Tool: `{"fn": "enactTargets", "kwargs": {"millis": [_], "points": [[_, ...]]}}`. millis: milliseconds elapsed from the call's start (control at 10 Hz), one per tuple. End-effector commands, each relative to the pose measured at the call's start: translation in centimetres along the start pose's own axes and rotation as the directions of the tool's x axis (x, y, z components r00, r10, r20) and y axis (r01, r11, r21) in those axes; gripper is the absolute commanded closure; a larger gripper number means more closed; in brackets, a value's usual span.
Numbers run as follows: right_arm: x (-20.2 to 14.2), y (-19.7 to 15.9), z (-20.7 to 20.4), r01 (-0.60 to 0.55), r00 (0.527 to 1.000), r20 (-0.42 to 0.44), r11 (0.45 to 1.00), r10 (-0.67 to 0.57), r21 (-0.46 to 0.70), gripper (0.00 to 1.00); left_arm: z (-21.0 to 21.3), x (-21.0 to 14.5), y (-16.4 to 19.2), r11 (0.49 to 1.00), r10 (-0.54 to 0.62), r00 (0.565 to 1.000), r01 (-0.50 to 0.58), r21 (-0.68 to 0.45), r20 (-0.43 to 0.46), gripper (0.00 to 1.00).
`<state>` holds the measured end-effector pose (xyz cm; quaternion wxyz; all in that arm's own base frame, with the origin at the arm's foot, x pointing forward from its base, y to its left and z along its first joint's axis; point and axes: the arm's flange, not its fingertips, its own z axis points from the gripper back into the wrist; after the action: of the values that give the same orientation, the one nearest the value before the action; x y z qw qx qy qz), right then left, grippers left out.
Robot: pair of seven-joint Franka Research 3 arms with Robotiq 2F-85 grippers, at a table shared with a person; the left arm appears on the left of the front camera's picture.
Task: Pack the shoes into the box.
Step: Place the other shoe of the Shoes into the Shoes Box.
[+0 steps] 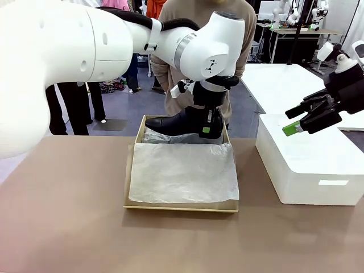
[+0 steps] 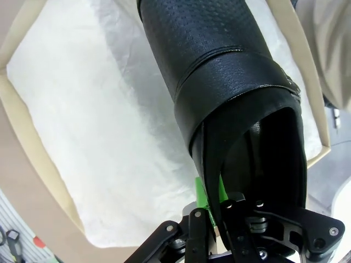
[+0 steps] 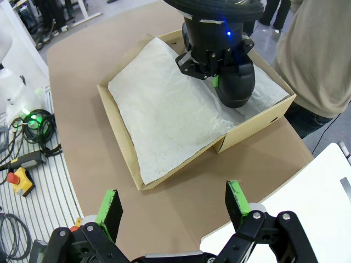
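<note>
A glossy black shoe hangs toe to the left over the far end of the tan box, just above its white tissue paper. My left gripper is shut on the shoe's heel rim. In the left wrist view the shoe runs away from the gripper, with a green pad against its side and the box beneath. My right gripper is open and holds nothing above the white box. Its wrist view looks past that gripper at the box and the shoe.
A person stands at the table's far side, right behind the box. The big white box takes up the table's right side. Bare brown tabletop lies left of and in front of the tan box. Cables and an emergency stop lie beyond the table edge.
</note>
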<state>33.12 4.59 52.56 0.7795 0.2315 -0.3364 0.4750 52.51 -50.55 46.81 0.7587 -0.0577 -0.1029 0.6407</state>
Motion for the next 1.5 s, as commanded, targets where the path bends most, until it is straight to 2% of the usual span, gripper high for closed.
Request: {"fn": "enactTargets", "kwargs": {"millis": [0, 1000, 1400], "points": [[0.1, -0.3, -0.1, -0.023, 0.999, 0.035, 1.000, 0.022, 0.016, 0.00, 0.6, -0.3, -0.6, 0.994, 0.113, 0.993, -0.112, -0.013, 0.024, 1.00], [0.1, -0.3, -0.1, -0.023, 0.999, 0.035, 1.000, 0.022, 0.016, 0.00, -3.0, -0.5, -1.8, 0.996, 0.086, 0.996, -0.086, 0.031, 0.008, 1.00], [0.1, -0.3, -0.1, -0.023, 0.999, 0.035, 1.000, 0.022, 0.016, 0.00, -4.0, -0.5, -2.3, 0.996, 0.074, 0.997, -0.073, 0.051, -0.024, 1.00]]}}
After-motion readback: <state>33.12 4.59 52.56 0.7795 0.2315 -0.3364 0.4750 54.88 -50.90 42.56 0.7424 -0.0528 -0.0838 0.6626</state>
